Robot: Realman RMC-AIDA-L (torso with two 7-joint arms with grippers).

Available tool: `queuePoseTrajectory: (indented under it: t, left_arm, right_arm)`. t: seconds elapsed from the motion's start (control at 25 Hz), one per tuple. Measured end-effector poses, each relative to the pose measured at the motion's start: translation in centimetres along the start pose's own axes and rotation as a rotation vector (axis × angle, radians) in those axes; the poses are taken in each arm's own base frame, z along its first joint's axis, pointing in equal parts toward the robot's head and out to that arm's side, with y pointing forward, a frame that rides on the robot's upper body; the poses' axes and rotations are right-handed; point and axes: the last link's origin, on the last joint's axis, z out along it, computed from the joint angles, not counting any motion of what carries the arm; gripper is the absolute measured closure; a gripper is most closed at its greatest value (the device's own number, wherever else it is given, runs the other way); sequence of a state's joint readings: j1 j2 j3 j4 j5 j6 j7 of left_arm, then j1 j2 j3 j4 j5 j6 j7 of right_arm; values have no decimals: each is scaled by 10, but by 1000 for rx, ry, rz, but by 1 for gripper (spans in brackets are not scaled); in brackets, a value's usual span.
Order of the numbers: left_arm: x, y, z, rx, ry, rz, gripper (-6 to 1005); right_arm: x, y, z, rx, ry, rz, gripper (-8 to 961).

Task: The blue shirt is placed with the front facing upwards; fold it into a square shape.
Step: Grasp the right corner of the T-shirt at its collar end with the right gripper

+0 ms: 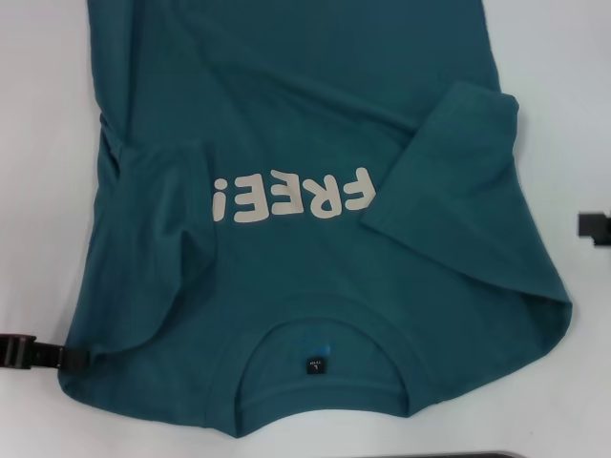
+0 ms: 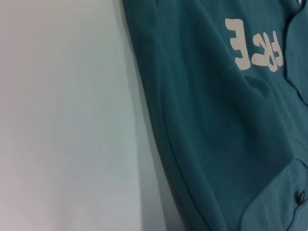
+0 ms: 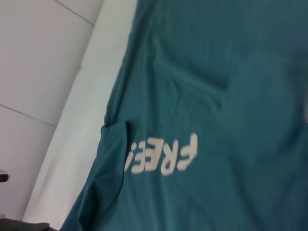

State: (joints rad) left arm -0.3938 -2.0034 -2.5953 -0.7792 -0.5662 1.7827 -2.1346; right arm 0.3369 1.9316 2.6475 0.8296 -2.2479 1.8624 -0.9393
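The blue shirt [image 1: 315, 258] lies on the table [image 1: 38, 191], both sleeves folded inward.

Blue shirt [image 3: 226, 96] spread on white table [image 3: 43, 72]; cream "FREE!" letters [image 3: 162, 156] face up; sleeve folded inward beside them

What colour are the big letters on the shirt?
Cream-white letters on the blue shirt, clearest in the head view.

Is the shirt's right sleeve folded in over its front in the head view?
Yes, the sleeve lies folded over the shirt, beside the cream letters.
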Motion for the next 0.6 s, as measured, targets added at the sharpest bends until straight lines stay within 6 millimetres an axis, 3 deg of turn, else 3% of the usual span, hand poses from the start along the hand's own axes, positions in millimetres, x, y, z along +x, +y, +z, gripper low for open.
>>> queuePoseTrajectory:
  t: [0.36,0.6]
  left_arm:
    - [-1,-1,2,3,4,8,942]
    - [-1,0,2,4,-3,14,941]
  right_arm:
    - [42,-16,-2,5,46,150,122]
    - [45,-16,9,-7,76,170,127]
